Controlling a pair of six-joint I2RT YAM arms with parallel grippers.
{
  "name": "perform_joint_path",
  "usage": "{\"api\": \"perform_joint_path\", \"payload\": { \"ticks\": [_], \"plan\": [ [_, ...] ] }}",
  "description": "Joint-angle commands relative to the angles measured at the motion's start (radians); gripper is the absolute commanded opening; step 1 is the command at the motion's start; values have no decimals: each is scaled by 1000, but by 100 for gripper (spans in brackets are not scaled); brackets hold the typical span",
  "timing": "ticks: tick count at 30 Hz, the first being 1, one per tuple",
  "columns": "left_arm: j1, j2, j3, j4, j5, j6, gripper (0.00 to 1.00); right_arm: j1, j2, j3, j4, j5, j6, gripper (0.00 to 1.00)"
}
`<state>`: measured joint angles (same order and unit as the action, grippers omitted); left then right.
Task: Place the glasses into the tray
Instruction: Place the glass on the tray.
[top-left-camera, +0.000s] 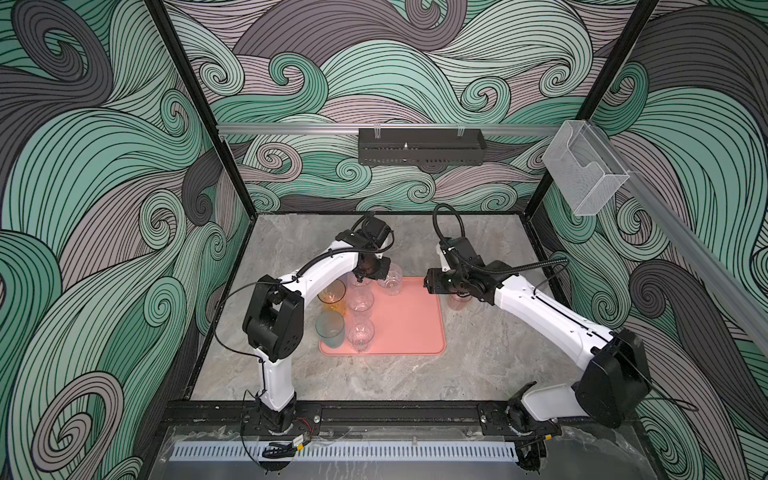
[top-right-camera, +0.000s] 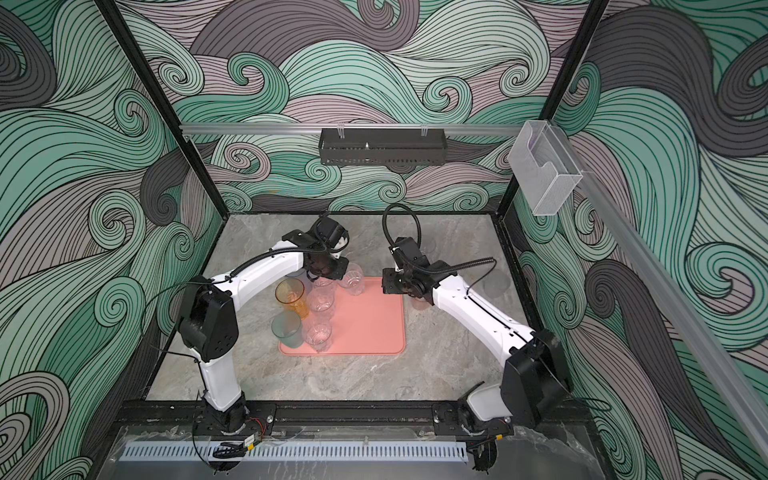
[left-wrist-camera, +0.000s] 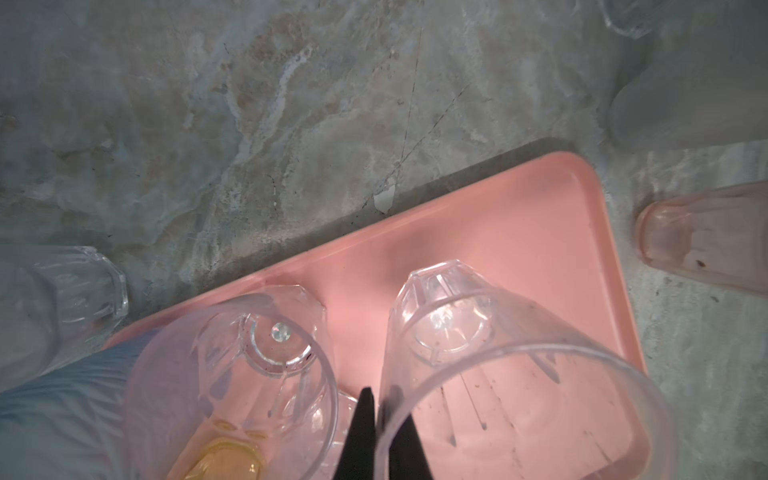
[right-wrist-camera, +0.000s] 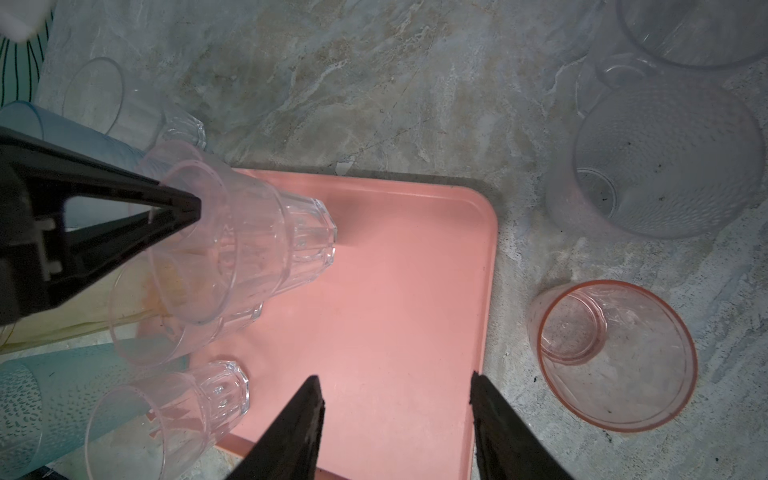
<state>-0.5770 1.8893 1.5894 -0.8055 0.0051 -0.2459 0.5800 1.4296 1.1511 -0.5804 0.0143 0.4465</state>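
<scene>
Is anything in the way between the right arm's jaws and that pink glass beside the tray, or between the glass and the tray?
Nothing visible. The right gripper hangs above the tray, jaws open; only bare table lies between it and the pink glass, and the tray side nearest that glass is free.

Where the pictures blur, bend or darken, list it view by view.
In both top views: wide-angle bend, the frame post leans outward; sharp, evenly lit. Left wrist: the near rim of the clear glass blurs, corners darken. Right wrist: the pink tumbler is crisp; a dark shadow runs along one edge of the tray.
</scene>
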Motion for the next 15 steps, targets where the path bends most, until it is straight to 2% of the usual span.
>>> {"api": "perform_joint_path", "payload": {
  "ticks": [1,15],
  "plan": [
    [-8,13,37,-22,-36,16,0,-2,8,-13,13,-14,6,58],
    [-12,131,91,3,-106,17,0,-2,20,-33,32,-15,-2,58]
  ]
}}
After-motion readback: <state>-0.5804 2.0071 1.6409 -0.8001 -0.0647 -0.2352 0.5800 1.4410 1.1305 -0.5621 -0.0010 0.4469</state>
